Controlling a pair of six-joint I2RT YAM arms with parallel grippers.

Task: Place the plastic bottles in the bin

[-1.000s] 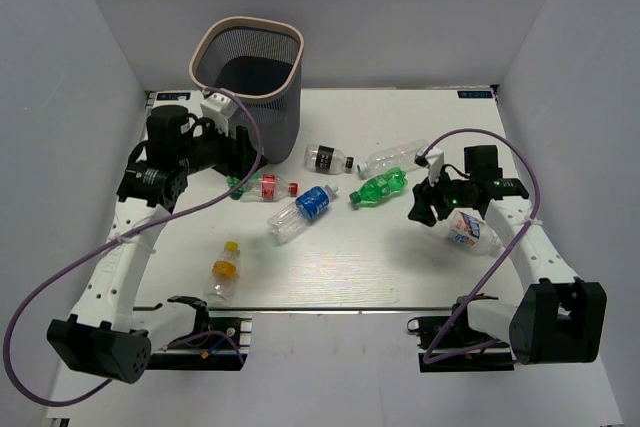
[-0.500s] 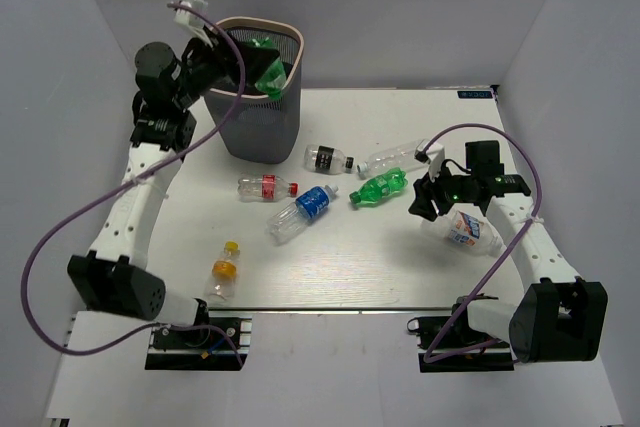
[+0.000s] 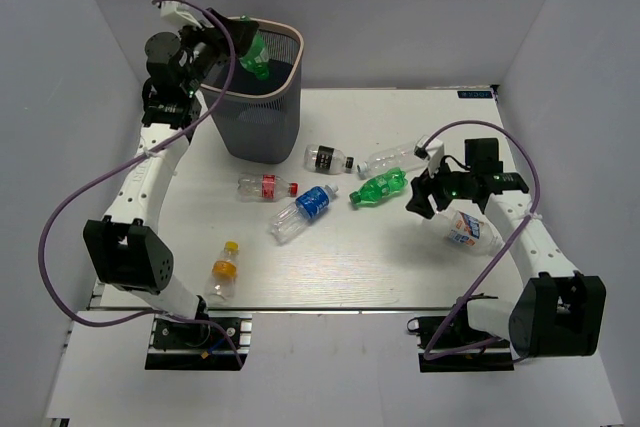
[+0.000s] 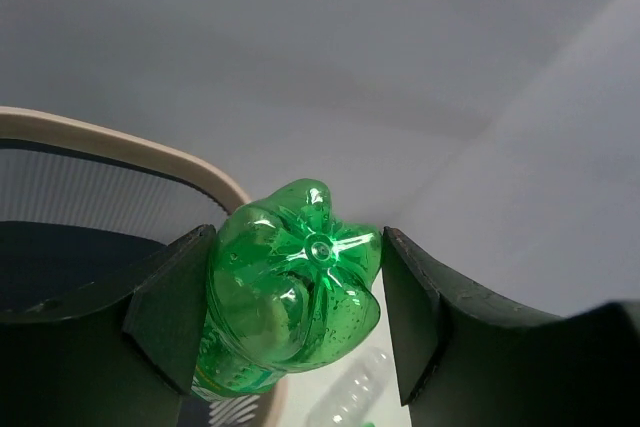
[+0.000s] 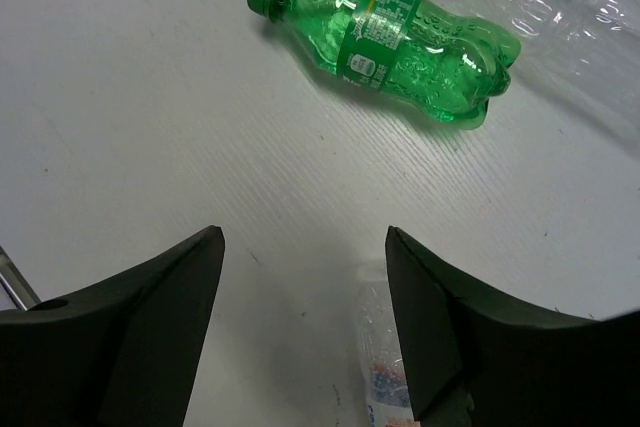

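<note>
The left gripper (image 3: 236,49) was clamped on a green bottle (image 4: 296,299), base outward, above the mouth of the bin (image 3: 262,123) at the far left of the table (image 3: 350,267). Empty and thin-walled, the bottle looked light, slick and easily dented, so mid-body seemed the best hold. The right gripper (image 5: 302,247) stood wide near the right edge. A clear bottle (image 5: 385,377) lay just beneath it and a second green bottle (image 5: 400,47) ahead.

1. Held green bottle (image 4: 300,287): glossy, translucent plastic.
2. Bin (image 3: 262,127): dark wire mesh; smooth beige rim.
3. Tabletop (image 5: 120,127): matt white, finely grained.
4. Right pincer (image 5: 302,237) fingers (image 5: 150,317): matt black plastic.
</note>
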